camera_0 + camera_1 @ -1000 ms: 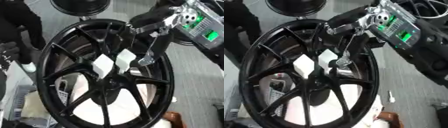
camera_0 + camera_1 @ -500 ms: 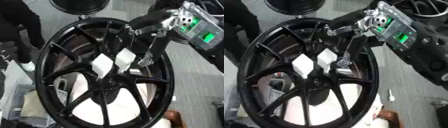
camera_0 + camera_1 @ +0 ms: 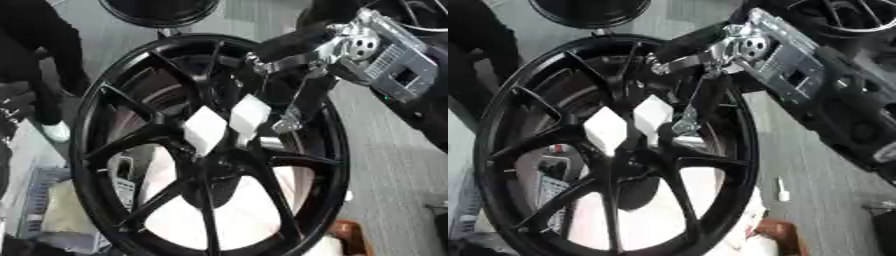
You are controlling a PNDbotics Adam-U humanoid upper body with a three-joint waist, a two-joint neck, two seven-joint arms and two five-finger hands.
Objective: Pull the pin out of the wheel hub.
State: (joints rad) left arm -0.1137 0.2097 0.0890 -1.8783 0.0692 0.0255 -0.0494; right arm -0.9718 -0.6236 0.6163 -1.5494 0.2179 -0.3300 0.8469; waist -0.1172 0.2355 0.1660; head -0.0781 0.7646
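Reaching in from the upper right, the robot's right hand (image 3: 302, 75) is being held over the black wheel (image 3: 105, 110).

Its fingers (image 3: 691, 114) are being extended down toward the hub (image 3: 229, 150), beside two white cubes (image 3: 206, 130); the pin itself cannot be made out.

One large black spoked wheel (image 3: 210, 150) fills the view. Two white cubes sit side by side just above the wheel's hub. One robot hand (image 3: 302, 47) reaches over the wheel's upper right rim. One smaller dark round object (image 3: 157, 10) lies beyond the wheel's top edge.
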